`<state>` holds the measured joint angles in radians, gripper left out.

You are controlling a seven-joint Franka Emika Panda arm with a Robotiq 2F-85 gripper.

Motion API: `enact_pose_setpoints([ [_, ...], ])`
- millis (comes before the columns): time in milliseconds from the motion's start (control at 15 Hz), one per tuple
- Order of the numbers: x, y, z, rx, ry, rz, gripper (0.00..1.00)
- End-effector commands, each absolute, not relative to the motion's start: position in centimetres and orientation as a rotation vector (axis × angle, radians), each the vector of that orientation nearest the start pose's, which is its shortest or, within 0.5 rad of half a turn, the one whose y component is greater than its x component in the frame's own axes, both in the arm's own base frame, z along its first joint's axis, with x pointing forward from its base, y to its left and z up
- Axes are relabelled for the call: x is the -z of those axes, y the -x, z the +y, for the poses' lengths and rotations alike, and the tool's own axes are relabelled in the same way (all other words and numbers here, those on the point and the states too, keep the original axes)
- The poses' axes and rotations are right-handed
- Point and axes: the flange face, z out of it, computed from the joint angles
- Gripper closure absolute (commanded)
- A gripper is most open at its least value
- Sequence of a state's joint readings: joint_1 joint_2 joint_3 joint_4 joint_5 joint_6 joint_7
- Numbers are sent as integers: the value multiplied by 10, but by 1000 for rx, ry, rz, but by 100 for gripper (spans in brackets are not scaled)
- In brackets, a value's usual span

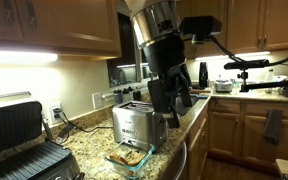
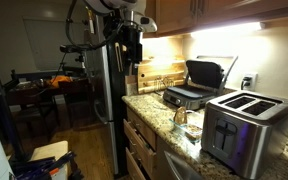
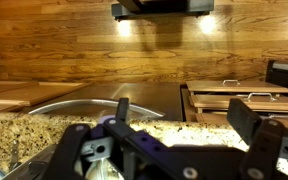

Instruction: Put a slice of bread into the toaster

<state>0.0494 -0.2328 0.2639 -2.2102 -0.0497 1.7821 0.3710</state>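
The brushed-steel toaster (image 1: 134, 124) stands on the granite counter, with its top slots showing in both exterior views (image 2: 246, 125). The tan slice of bread (image 1: 127, 155) stands on edge in a clear glass dish in front of the toaster's end face. It shows small between the grill and the toaster in an exterior view (image 2: 181, 117). My gripper (image 1: 172, 99) hangs above the counter beyond the toaster, well apart from the bread (image 2: 133, 58). In the wrist view its two black fingers (image 3: 184, 115) are spread with the counter's granite edge between them. The bread is out of the wrist view, but the toaster's edge shows at its lower left.
A black-and-steel contact grill (image 1: 22, 145) sits on the counter near the dish and also shows in an exterior view (image 2: 197, 85). Wooden cabinets (image 1: 54, 25) hang overhead. A fridge (image 2: 102, 80) stands at the counter's end. Tripods and gear stand in the room behind (image 1: 246, 65).
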Motion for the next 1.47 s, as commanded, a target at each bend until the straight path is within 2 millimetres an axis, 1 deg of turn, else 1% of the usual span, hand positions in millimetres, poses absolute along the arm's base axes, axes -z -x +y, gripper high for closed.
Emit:
enact_pose_setpoints([
  [0, -450, -459, 146, -284, 3321, 106, 0],
  [600, -425, -517, 145, -360, 3326, 105, 0],
  [1000, -411, -545, 145, -357, 3307, 90, 0],
  [1400, -396, -569, 137, -384, 3307, 117, 0],
])
